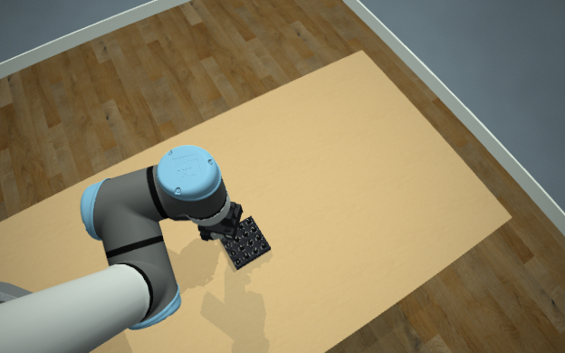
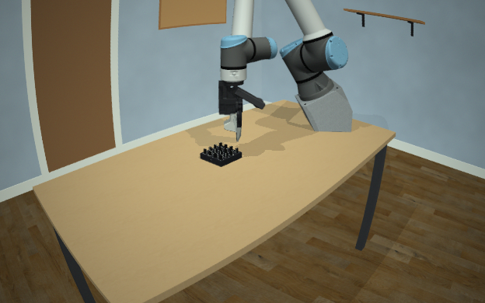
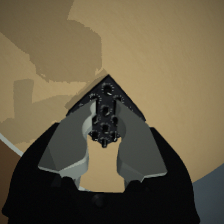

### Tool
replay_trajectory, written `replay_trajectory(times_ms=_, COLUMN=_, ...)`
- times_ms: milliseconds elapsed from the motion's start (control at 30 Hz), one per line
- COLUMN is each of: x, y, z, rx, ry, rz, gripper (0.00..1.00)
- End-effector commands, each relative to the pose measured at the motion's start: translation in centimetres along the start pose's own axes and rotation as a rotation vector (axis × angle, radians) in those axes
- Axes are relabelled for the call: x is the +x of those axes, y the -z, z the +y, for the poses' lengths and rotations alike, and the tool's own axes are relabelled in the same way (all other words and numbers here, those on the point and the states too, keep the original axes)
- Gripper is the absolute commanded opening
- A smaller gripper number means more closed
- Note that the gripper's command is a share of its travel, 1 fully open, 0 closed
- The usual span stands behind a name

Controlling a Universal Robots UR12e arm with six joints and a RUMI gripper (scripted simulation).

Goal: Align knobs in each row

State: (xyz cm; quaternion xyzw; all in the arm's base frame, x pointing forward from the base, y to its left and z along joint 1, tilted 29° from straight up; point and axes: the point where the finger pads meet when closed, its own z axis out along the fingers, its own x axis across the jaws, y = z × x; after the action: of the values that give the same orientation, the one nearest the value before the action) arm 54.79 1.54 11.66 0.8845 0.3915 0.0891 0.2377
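Observation:
The black knob box (image 1: 253, 258) (image 2: 211, 159) (image 3: 108, 79) lies on the table, with rows of small black knobs (image 1: 250, 243) (image 3: 107, 89) standing up from it. The marks and the knobs' pointing directions are too small to read. My gripper (image 2: 234, 135) (image 3: 106, 100) points down above the edge of the box nearest the arm's base. Its fingertips stand a small gap apart, with nothing held between them and clear of the knobs. In the wrist view the fingers hide both sides of the box. In the top view the wrist and gripper cover the box's upper left corner.
The box stands on the wooden table (image 1: 354, 158) (image 2: 148, 217). The arm's grey base (image 2: 329, 113) stands at the table's far right in the exterior view. The arm's shadow falls across the table beside the box. No other loose objects show.

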Motion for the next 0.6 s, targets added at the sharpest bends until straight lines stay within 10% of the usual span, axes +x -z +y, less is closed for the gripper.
replay_trajectory(times_ms=0, x=0.14, y=0.26, z=0.04, rx=-0.002, ry=0.093, rz=0.002, gripper=0.11)
replay_trajectory(times_ms=567, x=-0.04, y=0.79, z=-0.06, rx=-0.003, ry=0.500, rz=0.003, gripper=0.11)
